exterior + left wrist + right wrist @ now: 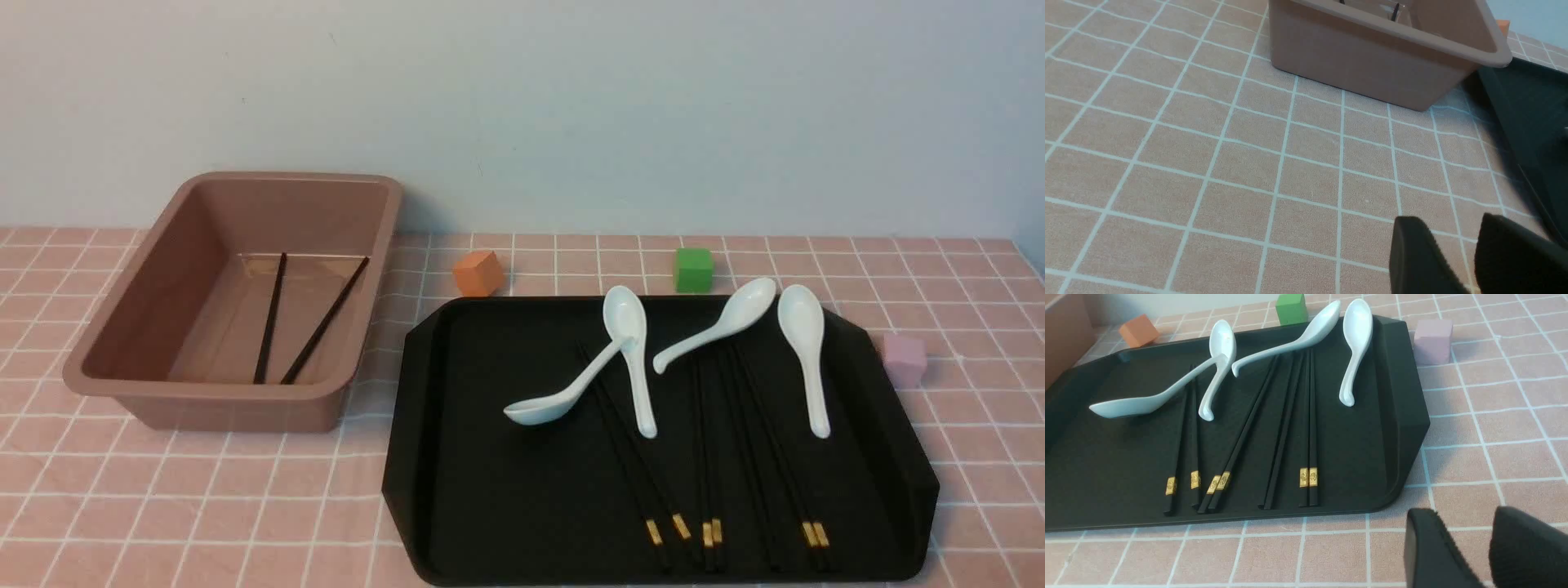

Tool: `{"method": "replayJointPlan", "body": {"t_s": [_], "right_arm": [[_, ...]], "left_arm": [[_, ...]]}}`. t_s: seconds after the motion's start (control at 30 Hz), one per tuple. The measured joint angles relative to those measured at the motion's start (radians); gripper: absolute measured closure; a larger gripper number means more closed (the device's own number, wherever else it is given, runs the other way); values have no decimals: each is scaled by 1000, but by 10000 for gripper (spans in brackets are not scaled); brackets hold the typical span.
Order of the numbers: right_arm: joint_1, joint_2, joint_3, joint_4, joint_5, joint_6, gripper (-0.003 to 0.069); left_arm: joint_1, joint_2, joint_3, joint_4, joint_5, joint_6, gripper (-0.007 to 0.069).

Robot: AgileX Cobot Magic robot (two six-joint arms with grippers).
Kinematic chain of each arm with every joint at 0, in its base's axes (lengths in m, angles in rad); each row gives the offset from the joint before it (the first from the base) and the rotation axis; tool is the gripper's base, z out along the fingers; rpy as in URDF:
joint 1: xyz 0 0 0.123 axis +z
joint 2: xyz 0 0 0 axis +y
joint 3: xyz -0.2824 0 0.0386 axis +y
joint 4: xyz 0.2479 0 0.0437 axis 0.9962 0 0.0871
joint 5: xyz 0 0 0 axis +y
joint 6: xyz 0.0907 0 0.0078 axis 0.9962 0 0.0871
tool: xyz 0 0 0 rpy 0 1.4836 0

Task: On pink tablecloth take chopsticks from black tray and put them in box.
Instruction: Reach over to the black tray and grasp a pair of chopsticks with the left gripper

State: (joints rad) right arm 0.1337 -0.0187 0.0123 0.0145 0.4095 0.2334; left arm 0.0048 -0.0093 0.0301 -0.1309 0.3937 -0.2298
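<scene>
Two grippers: the left gripper (1447, 228) and the right gripper (1461, 518) each have dark padded fingers set apart, with nothing between them, over bare cloth.
Open room: the pink tablecloth (204, 506) lies bare on the near left, in front of the box and beside the tray.
Near edge: the black tray (490, 490) has its low near rim almost at the bottom of the front view. The right gripper sits just off the tray's near right cut corner.
Chopsticks: the chopsticks (1286, 428) lie front to back in the tray, gold bands toward the near rim.
Spoons: four white spoons (804, 359) lie in the tray's far half, one tipped on its side.
Gap: only a narrow strip of cloth parts the tray's left rim from the box (229, 412).
Box contents: two boxed chopsticks (270, 318) slant on its floor.
Beyond: a pink cube (904, 359) sits beside the tray's right rim; an orange cube (478, 273) and a green cube (694, 269) stand behind the tray, before the pale wall (522, 98).
View differences: the front view shows neither gripper. The right wrist view separates a pair with no band showing. The left wrist view shows only stick tips above the box rim.
</scene>
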Motion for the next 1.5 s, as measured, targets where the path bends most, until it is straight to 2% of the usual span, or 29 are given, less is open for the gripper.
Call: {"method": "replayJointPlan", "body": {"t_s": [1.3,1.43,1.5], "right_arm": [[0,0,0,0,0,0,419],[0,0,0,0,0,0,419],[0,0,0,0,0,0,419]], "left_arm": [[0,0,0,13,-23,0,386],[0,0,0,-83,-60,-59,386],[0,0,0,-234,-112,-144,386]]}}
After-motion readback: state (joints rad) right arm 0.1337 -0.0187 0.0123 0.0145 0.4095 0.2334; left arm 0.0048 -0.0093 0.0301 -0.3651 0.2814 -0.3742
